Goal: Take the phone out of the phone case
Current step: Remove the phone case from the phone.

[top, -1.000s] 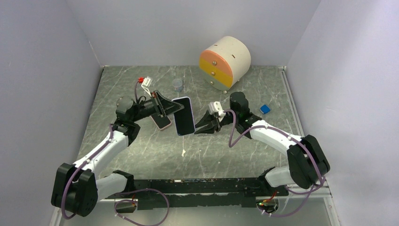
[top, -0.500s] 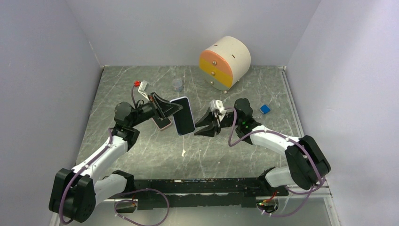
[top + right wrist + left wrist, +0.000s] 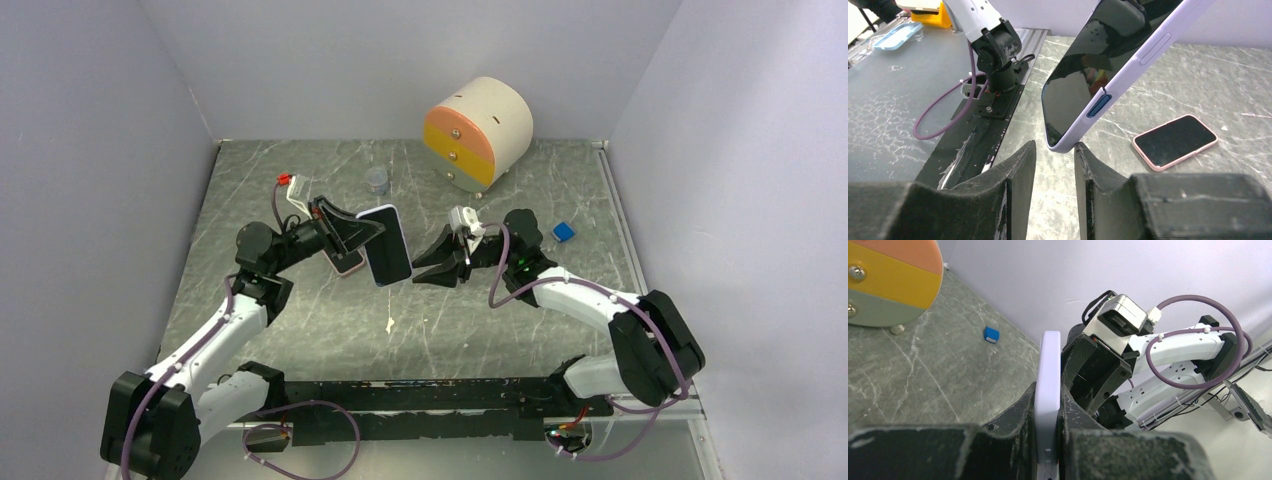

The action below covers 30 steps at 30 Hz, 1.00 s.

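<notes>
My left gripper (image 3: 356,233) is shut on a phone in a lavender case (image 3: 385,245) and holds it upright above the table. In the left wrist view the case's edge (image 3: 1049,370) is pinched between my left gripper's (image 3: 1048,407) fingers. My right gripper (image 3: 428,266) is open just right of the phone. In the right wrist view the phone's (image 3: 1108,65) lower corner sits at the mouth of the right gripper (image 3: 1055,147), against the right fingertip (image 3: 1082,148). The dark screen faces that camera.
A second phone in a pink case (image 3: 346,262) lies flat on the table below the held one, also in the right wrist view (image 3: 1175,141). A round drawer unit (image 3: 478,130) stands at the back. A small blue block (image 3: 563,232), a small cup (image 3: 377,180) and a white scrap (image 3: 388,323) lie around.
The left arm has shifted the held phone slightly left and up. The right gripper has moved slightly up, still open.
</notes>
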Each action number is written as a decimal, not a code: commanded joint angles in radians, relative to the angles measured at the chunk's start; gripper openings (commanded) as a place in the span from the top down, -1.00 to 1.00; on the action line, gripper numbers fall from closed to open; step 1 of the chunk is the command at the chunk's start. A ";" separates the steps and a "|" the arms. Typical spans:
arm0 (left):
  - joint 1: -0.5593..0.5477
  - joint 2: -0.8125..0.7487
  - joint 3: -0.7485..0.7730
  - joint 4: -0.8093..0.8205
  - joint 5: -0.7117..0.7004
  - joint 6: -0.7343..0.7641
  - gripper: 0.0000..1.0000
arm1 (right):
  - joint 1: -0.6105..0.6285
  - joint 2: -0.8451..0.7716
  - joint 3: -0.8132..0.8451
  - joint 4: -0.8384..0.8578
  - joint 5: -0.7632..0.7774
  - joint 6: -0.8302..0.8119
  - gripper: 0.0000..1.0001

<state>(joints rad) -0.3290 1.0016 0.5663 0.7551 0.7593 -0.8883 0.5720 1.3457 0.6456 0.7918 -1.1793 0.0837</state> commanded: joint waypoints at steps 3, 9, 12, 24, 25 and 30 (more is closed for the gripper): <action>-0.002 0.012 -0.002 0.155 0.003 -0.038 0.95 | 0.006 0.013 0.055 0.083 -0.001 0.052 0.28; -0.002 0.017 -0.006 0.172 0.010 -0.057 0.95 | 0.007 0.031 0.067 0.091 0.004 0.065 0.31; -0.002 0.021 -0.006 0.190 0.015 -0.068 0.95 | 0.006 0.040 0.074 0.080 -0.003 0.060 0.34; -0.002 0.001 0.034 0.061 -0.035 -0.086 0.95 | 0.008 -0.007 0.075 -0.158 -0.078 -0.223 0.84; -0.002 0.004 0.038 0.052 -0.040 -0.092 0.95 | 0.010 -0.016 0.073 -0.190 -0.085 -0.268 0.86; -0.002 0.053 0.053 0.058 -0.040 -0.154 0.95 | 0.019 -0.038 0.087 -0.345 -0.080 -0.439 0.86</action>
<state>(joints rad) -0.3378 1.0317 0.5503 0.7544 0.7708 -0.9386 0.5785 1.3430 0.6914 0.5766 -1.1976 -0.1261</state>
